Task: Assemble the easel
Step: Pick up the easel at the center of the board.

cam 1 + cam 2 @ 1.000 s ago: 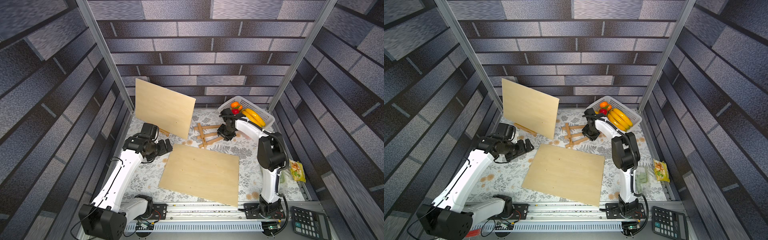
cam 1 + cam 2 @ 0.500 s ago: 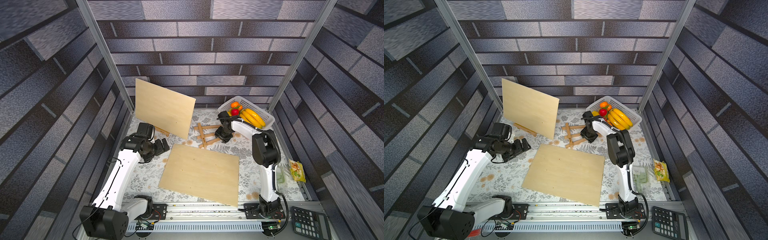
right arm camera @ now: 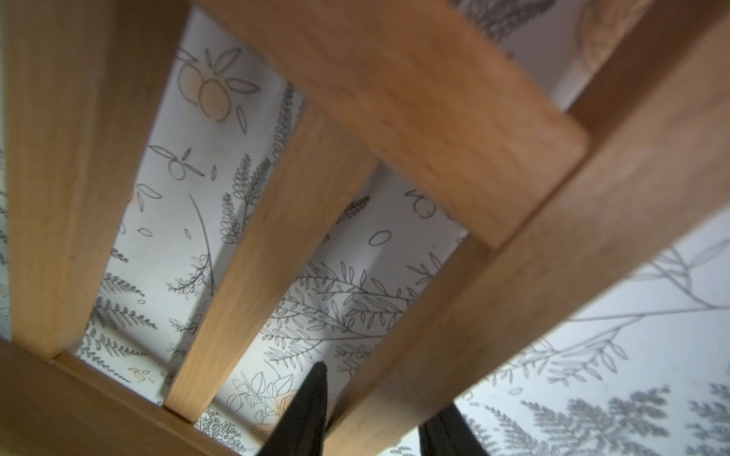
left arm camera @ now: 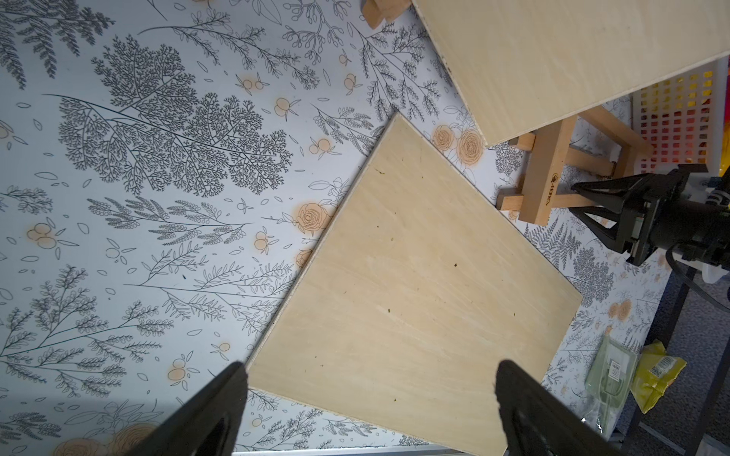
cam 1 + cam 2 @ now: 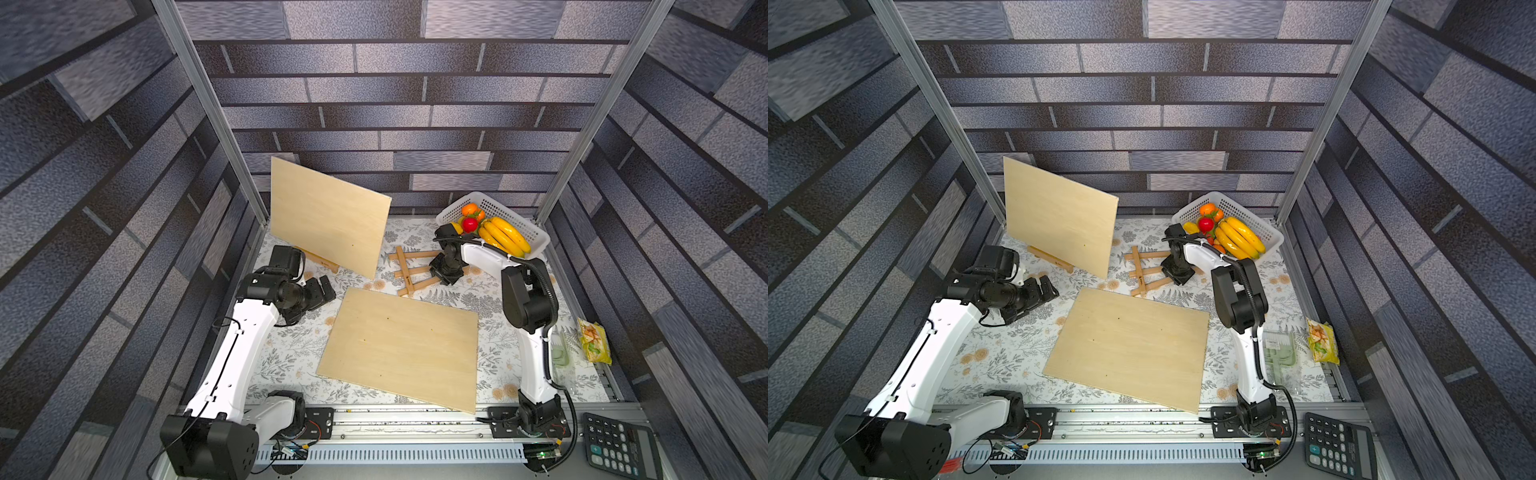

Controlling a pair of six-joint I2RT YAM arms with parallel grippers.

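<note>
floral tablecloth (image 5: 291, 365), flat plywood board (image 5: 403, 349), folded wooden easel (image 5: 406, 270), fruit basket (image 5: 498, 203), perhaps a snack packet (image 5: 594, 340)

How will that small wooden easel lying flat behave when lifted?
The easel is solid wooden slats, so probably stiff and fairly light. Its legs fan out from one end, so one might swing when lifted. Lying flat, it should slide rather than roll.

The upright board (image 5: 328, 216) hides most of the far-left easel (image 5: 318, 259) (only a foot shows). In the right wrist view, the flat easel frame (image 3: 395, 118) is blurred, its ends cut off.
</note>
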